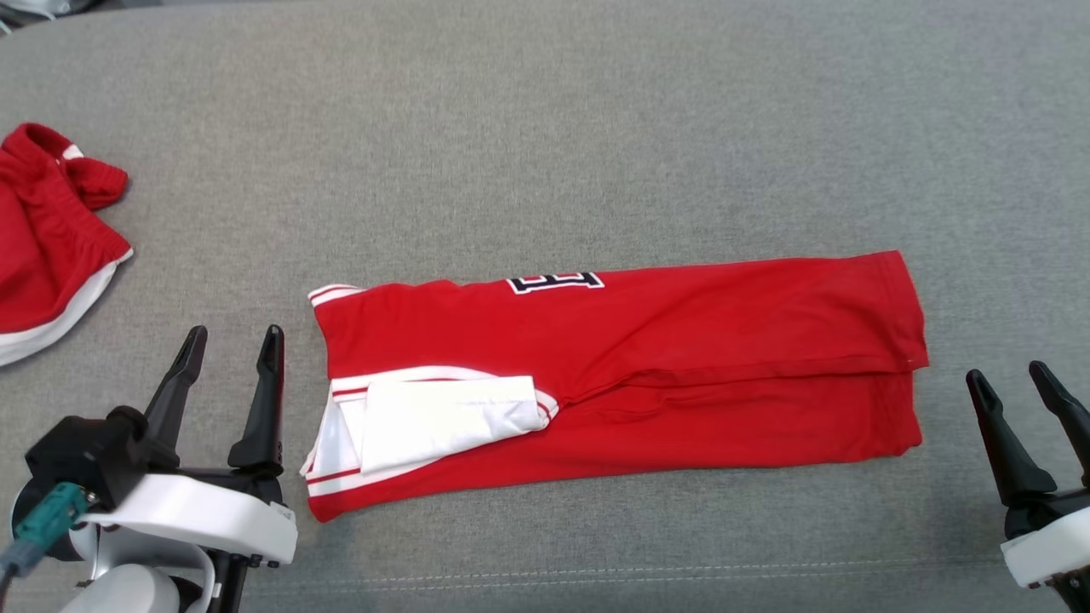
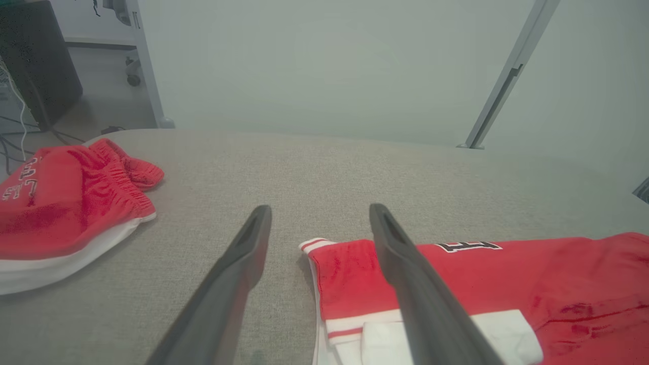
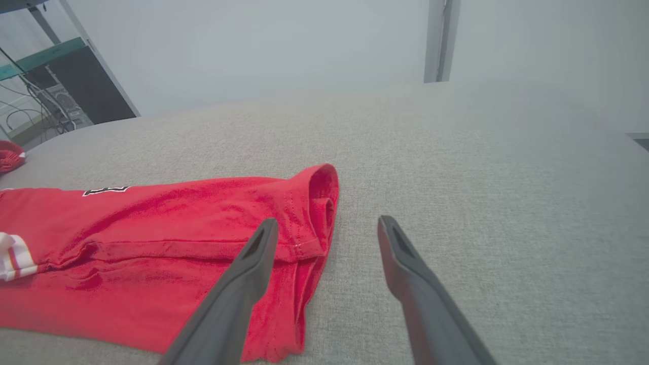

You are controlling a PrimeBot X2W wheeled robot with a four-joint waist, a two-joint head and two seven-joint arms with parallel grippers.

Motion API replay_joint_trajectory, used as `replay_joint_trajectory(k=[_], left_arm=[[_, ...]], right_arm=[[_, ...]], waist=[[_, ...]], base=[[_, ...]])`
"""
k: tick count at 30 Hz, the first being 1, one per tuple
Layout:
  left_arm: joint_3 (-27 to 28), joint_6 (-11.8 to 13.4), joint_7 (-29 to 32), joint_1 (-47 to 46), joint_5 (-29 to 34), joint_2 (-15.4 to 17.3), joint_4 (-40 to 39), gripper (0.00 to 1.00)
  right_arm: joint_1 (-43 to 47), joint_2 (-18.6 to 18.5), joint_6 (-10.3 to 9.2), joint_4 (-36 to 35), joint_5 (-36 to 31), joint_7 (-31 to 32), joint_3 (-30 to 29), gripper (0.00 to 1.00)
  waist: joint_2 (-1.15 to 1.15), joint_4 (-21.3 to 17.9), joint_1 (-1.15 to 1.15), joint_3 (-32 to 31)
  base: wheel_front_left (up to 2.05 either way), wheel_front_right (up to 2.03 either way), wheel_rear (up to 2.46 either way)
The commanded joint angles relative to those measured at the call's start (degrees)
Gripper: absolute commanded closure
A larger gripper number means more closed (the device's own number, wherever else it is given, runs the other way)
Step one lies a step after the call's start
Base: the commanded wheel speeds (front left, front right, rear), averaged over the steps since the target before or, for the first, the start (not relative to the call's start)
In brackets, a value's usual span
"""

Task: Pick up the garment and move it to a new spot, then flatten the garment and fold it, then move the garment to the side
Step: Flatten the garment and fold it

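The garment (image 1: 647, 366) is a red shirt with white trim, lying folded into a long strip across the grey surface; a white sleeve is tucked over its left end. It also appears in the left wrist view as the garment (image 2: 507, 284) and in the right wrist view as the garment (image 3: 162, 253). My left gripper (image 1: 236, 347) stands open just left of its left end, holding nothing. In its own view the left gripper (image 2: 319, 213) has empty fingers. My right gripper (image 1: 1013, 379) is open just past the right end, seen empty as the right gripper (image 3: 327, 225).
A second red piece of clothing with white trim (image 1: 47, 247) lies crumpled at the far left, also seen as the red clothing (image 2: 66, 208). The grey cushioned surface (image 1: 545, 128) spreads wide behind the shirt. A seam (image 1: 596, 572) runs along its front edge.
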Motion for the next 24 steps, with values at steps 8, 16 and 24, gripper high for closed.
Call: replay_joint_trajectory(k=[8, 16, 24], left_arm=[[5.3, 3.0, -0.7, -0.1, 8.7, -2.9, -0.3, 0.0], [11.4, -2.3, -0.7, 4.7, 13.1, -8.1, 5.5, 0.0], [16.7, -11.0, -0.8, 9.7, 20.8, -11.6, 8.8, 0.0]], right_arm=[[1.0, 9.3, 0.24, -0.6, -8.6, -0.3, -9.2, 0.0], [0.9, 15.0, 0.24, 0.9, -14.7, 1.6, -12.1, 0.0], [2.9, 17.1, 0.24, 2.7, -16.4, 2.8, -13.1, 0.0]], waist=[[0.0, -1.1, 0.0, -4.6], [0.0, -0.5, 0.0, -8.1], [0.0, 0.5, 0.0, -11.5]], base=[[0.0, 0.0, 0.0], [0.0, 0.0, 0.0], [0.0, 0.0, 0.0]])
